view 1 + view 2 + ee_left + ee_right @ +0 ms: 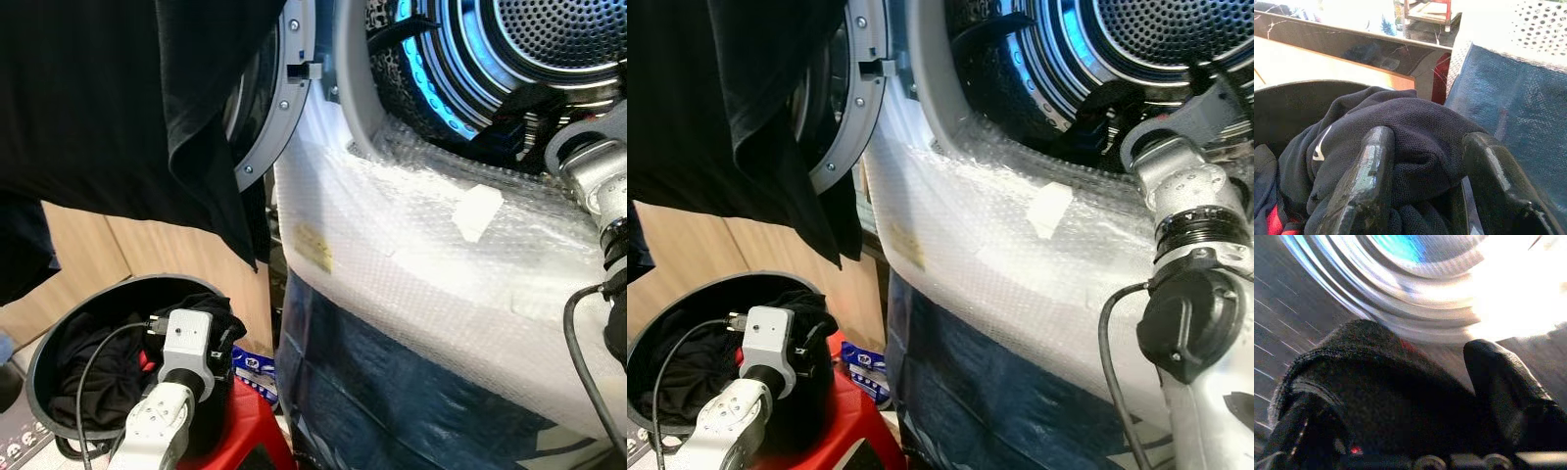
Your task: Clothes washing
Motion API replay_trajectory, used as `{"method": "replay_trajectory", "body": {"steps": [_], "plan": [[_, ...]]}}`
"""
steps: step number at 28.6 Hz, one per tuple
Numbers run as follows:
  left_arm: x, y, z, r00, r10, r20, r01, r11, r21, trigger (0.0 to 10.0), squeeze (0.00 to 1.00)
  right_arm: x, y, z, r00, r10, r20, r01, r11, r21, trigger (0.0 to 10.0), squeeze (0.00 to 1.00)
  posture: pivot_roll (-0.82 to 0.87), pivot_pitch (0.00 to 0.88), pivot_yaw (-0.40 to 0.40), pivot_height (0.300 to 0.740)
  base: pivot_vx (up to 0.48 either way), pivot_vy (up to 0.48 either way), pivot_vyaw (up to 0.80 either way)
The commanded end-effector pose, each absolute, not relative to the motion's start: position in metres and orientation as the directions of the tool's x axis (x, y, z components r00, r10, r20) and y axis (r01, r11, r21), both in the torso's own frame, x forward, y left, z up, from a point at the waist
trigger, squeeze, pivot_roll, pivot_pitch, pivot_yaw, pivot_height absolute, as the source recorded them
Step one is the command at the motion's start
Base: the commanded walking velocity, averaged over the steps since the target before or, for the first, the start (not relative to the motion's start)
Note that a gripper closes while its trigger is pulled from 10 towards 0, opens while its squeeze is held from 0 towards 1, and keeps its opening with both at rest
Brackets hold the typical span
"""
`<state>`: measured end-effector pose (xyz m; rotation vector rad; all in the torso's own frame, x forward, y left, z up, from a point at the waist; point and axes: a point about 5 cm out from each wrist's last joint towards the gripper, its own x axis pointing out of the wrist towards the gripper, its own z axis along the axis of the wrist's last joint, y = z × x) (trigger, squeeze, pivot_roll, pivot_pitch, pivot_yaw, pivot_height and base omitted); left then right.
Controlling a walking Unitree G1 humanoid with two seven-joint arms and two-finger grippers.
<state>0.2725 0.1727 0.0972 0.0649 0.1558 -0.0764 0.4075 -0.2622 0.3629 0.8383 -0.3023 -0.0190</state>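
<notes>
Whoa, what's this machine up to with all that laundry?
It is loading a washing machine. Its left pincer is down in a black basket on a red stool, its fingers around a dark garment. Its right pincer is holding another dark cloth inside the open drum. A black shirt hangs over the open door.

A black garment (137, 108) hangs draped over the open washer door (279, 108). Dark clothes (93, 367) with a red patch lie heaped in a round black basket (44, 343). The washer drum (549, 39), perforated and lit blue, stands open with a dark cloth (1376, 396) inside.
</notes>
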Motion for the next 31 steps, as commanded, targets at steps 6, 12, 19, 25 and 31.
{"method": "replay_trajectory", "body": {"steps": [6,12,19,25,31], "plan": [[0.270,0.169,0.093,0.980,-0.082,-0.182,0.094,0.994,0.057,10.0,0.00,0.393,-0.271,0.404,0.848,-0.164,0.505,-0.298,0.640,0.709,10.0,0.00,0.01,0.000,-0.016,0.740,0.000,0.000,0.00],[0.270,0.170,0.093,0.978,-0.089,-0.189,0.103,0.992,0.068,10.0,0.00,0.408,-0.256,0.365,0.947,-0.125,0.297,-0.066,0.827,0.558,10.0,0.00,0.02,0.000,-0.008,0.740,0.000,0.000,0.00],[0.272,0.168,0.094,0.979,-0.094,-0.183,0.108,0.992,0.066,10.0,0.00,0.394,-0.260,0.411,0.835,-0.168,0.524,-0.159,0.839,0.521,10.0,0.00,0.01,0.000,-0.009,0.740,0.000,0.000,0.00],[0.272,0.167,0.094,0.979,-0.095,-0.183,0.108,0.992,0.063,10.0,0.00,0.413,-0.252,0.349,0.965,-0.209,0.158,0.183,0.970,0.162,10.0,0.00,0.01,0.000,-0.015,0.740,0.000,0.000,0.00],[0.272,0.167,0.094,0.979,-0.096,-0.181,0.109,0.992,0.063,10.0,0.00,0.412,-0.238,0.370,0.935,-0.140,0.327,0.039,0.954,0.296,10.0,0.00,0.01,0.000,-0.014,0.740,0.000,0.000,0.00]]}}
